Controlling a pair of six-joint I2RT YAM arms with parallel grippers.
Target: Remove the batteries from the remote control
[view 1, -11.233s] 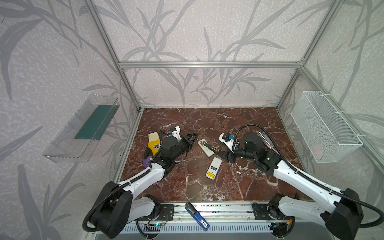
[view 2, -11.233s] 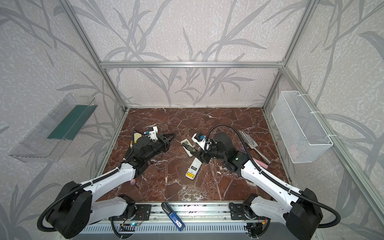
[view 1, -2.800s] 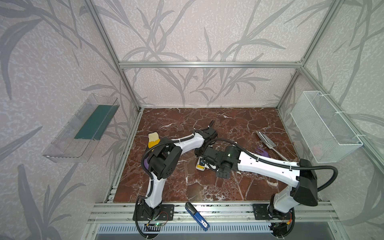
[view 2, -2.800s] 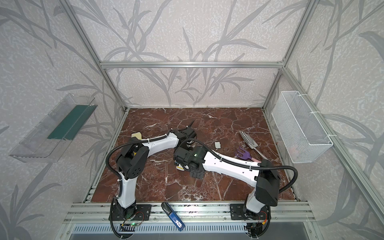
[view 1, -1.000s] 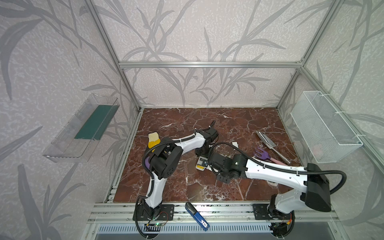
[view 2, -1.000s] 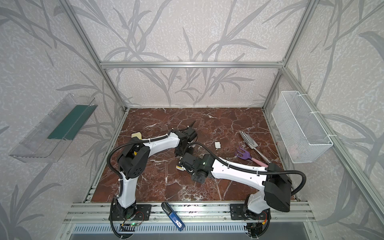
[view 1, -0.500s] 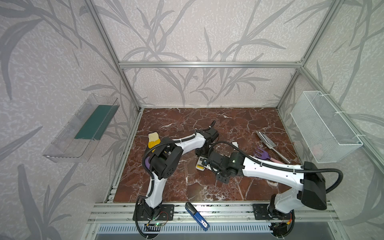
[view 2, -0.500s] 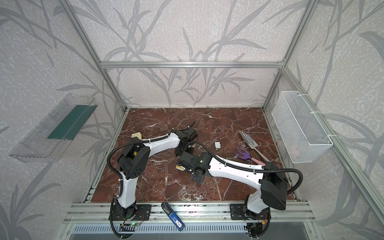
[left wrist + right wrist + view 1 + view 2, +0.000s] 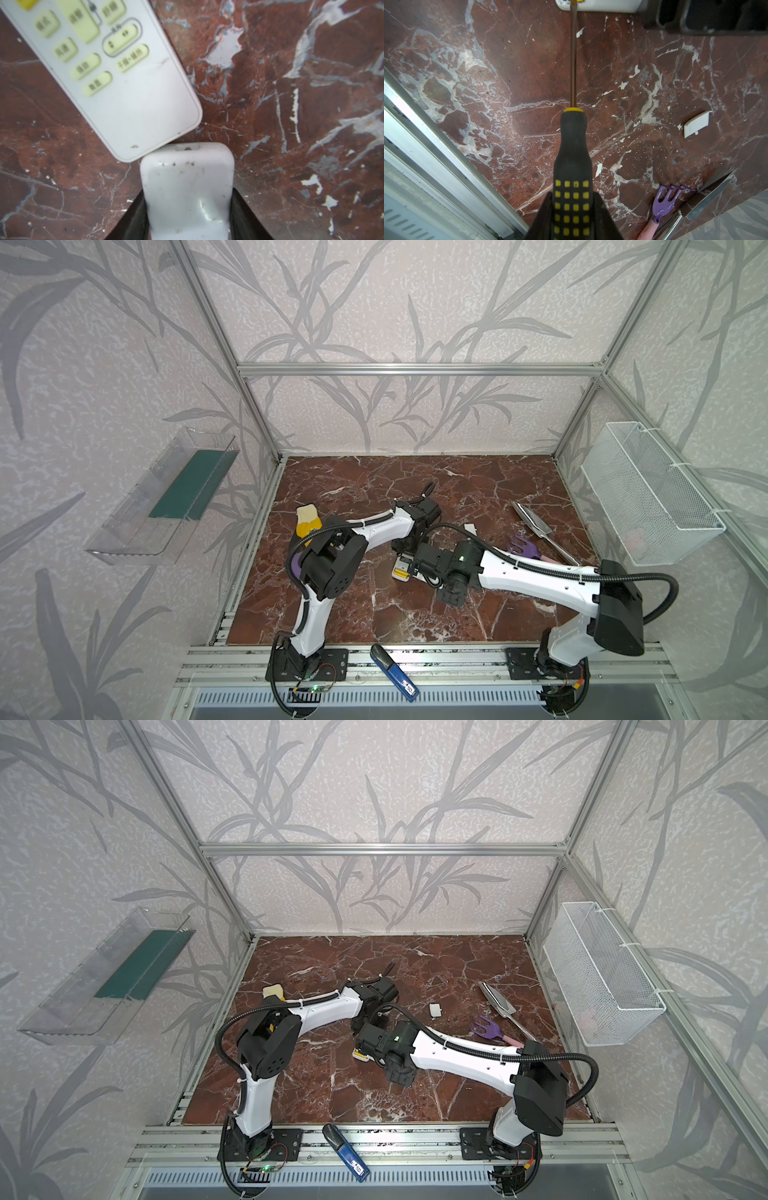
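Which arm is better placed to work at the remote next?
Right, probably. The right gripper clamps the screwdriver, whose shaft reaches the white remote. The left gripper is full, clamping the remote's end, so it suits bracing only.

bare floor (image 9: 415,481) at back; left arm (image 9: 374,531), right arm (image 9: 532,576), remote (image 9: 400,572) mid-floor

Remote (image 9: 360,1053) lies on the table (image 9: 457,969) — cover (image 9: 435,1009) apart.
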